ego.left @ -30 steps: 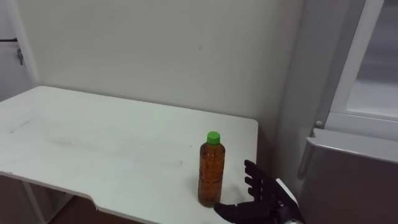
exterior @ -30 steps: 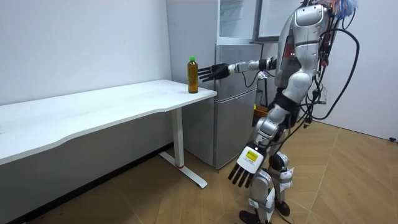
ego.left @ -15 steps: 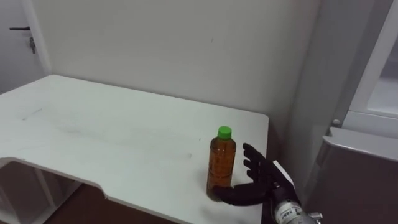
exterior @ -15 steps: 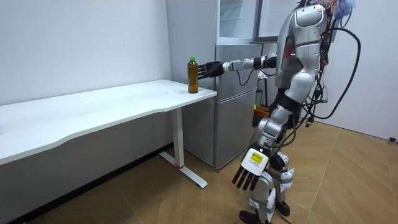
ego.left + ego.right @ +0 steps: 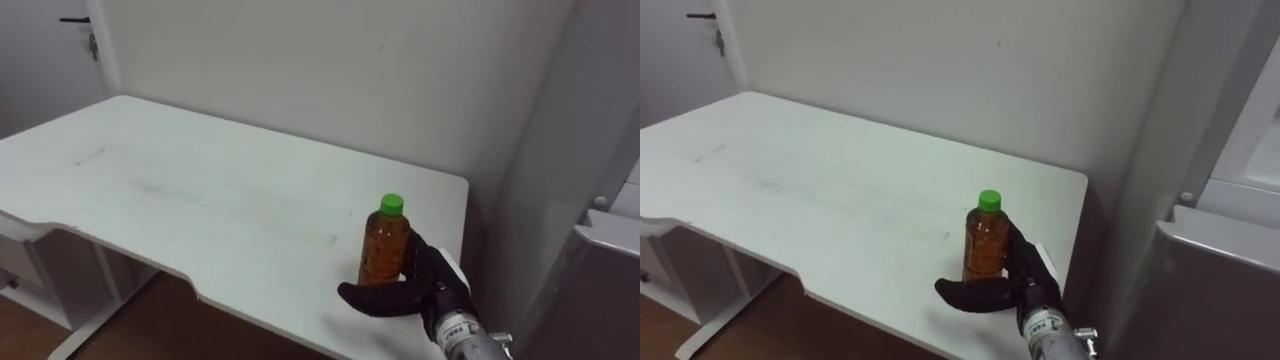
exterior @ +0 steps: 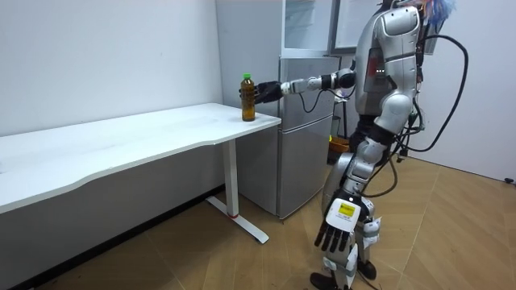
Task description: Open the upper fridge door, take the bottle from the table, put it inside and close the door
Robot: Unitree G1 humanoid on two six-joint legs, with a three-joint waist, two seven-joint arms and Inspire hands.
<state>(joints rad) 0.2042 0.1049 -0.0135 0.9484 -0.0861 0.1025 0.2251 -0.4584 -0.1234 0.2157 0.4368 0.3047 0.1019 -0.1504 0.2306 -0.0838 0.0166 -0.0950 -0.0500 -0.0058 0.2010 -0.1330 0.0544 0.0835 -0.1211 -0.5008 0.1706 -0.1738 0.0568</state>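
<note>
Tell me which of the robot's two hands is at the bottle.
The right hand: it reaches out over the table and lies against the upright bottle. The left hand hangs open, low at the robot's side.

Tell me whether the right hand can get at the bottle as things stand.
Most likely yes. The right hand is right up against the lower part of the bottle, which stands upright near the corner of the table. Nothing lies between them or crowds the bottle.
</note>
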